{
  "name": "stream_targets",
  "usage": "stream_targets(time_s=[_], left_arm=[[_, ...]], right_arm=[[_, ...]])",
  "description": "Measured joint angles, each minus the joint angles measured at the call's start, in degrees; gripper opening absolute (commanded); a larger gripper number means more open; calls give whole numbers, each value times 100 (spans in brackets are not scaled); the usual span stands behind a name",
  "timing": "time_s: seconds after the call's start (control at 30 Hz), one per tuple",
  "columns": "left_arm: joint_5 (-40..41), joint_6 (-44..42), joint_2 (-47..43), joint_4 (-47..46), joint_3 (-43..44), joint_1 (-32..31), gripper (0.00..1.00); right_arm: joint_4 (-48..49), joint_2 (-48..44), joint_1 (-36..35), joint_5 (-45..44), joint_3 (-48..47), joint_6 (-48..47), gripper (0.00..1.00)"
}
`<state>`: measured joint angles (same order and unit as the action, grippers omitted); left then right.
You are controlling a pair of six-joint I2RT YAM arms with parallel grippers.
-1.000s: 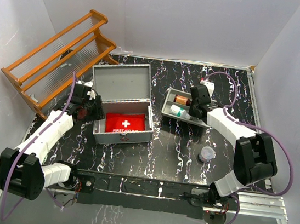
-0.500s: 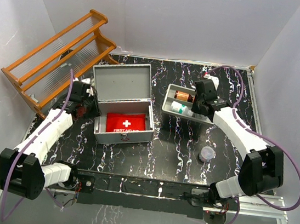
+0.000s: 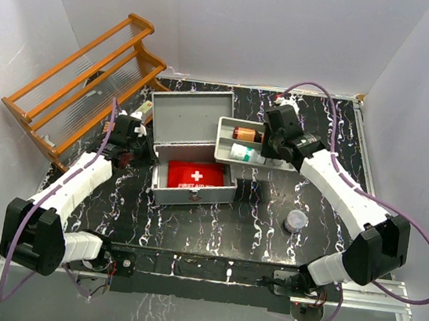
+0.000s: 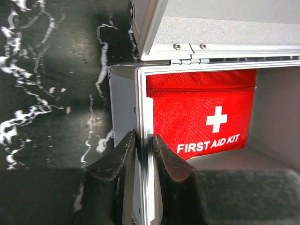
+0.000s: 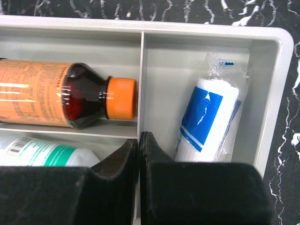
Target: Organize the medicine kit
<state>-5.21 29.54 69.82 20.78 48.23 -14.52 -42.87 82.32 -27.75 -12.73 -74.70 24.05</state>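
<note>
Pinches the left side wall of the medicine kit (image 4: 124, 103) with the left claw (image 4: 143, 150): one finger (image 4: 115, 166) outside, the other inside, both pressed against the metal rim. Finds the kit open, directly ahead and to the right of that claw, with the red pouch (image 4: 201, 119) marked FIRST AID KIT lying inside, just beyond the inner finger. Clamps the right claw (image 5: 139, 154) shut on the middle divider of the grey tray (image 5: 269, 93), held over the kit's right end in the overhead view. Shows, ahead and left of these fingertips, a brown bottle (image 5: 51, 101) with an orange cap lying on its side; ahead and right, alone in its compartment, a wrapped bandage roll (image 5: 211, 117); close on the left, a white green-labelled container (image 5: 42, 152). Stands well apart from a small round tub (image 3: 296, 219) on the table (image 3: 252, 233), behind the right claw.
</note>
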Motion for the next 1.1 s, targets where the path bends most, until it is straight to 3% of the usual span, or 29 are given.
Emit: stream_targets(time_s=[0.33,0.53,0.83,1.1], left_arm=[[-363,761,116,-195,9,-284,36],[188,938,-188,376,372,-286,38],[1091,973,-1331,785,597,-286,39],[1137,940,-1408,844,592,-286,40]], right_arm=[[-201,101,-1209,-367,-328,227,0],[-205,481,-1613,-540,-643,328,0],[-192,1152,-2131,-688,-999,476,0],[-127,1635,-2465,-743,-1172,595,0]])
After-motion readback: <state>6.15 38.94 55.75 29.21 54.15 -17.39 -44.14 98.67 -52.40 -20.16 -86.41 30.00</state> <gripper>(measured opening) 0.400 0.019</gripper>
